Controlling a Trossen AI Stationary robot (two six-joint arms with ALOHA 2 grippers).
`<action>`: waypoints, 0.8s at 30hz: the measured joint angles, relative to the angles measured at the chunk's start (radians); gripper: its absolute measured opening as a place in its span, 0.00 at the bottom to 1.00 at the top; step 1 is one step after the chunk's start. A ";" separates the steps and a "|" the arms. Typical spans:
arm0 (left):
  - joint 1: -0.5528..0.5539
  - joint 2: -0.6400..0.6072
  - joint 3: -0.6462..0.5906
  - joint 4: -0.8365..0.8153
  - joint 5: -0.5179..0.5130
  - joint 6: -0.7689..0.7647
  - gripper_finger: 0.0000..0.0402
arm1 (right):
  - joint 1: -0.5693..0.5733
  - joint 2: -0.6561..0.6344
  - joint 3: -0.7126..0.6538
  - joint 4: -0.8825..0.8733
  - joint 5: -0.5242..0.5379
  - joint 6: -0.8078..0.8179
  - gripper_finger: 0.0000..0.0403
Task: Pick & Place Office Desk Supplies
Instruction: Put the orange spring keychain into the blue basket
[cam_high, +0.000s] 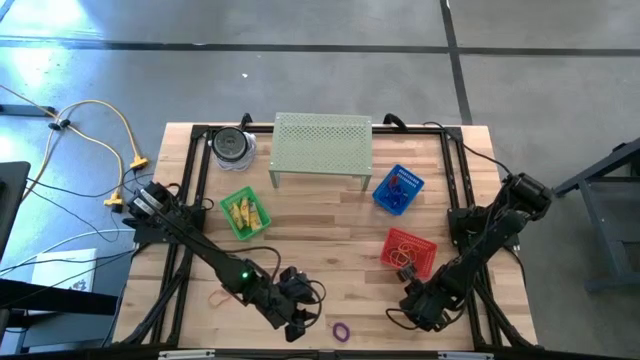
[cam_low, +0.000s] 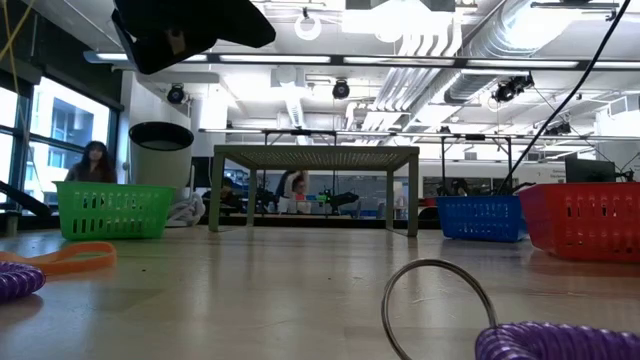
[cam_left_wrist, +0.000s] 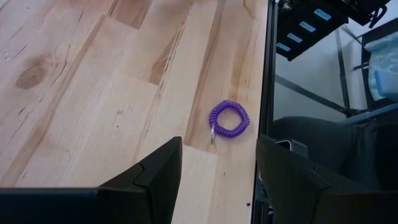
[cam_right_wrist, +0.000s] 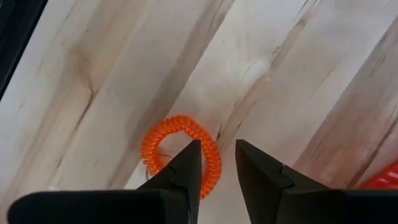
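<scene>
Orange coil loop (cam_right_wrist: 180, 155) partly covered by the right gripper's fingers (cam_right_wrist: 177, 180), so contact can't be told. Purple coil (cam_low: 560, 342) cut off by the low view's bottom edge; another purple piece (cam_low: 18, 281) cut by its left edge. Contents of red basket (cam_high: 410, 252), blue basket (cam_high: 398, 190) and green basket (cam_high: 245, 214) too small to sort. Table under the green stand (cam_high: 322, 145) hidden. Right gripper (cam_high: 415, 312) near the table's front edge, too small to read.
</scene>
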 joint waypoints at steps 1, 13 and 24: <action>-0.002 0.000 0.000 0.000 0.000 0.000 0.50 | 0.000 0.006 0.000 0.001 0.000 0.000 0.22; -0.025 0.000 0.000 0.000 -0.040 -0.004 0.50 | 0.021 0.090 0.004 0.008 -0.032 -0.003 0.22; -0.025 0.000 0.000 0.000 -0.043 -0.004 0.50 | 0.019 0.104 0.003 0.009 -0.029 -0.004 0.21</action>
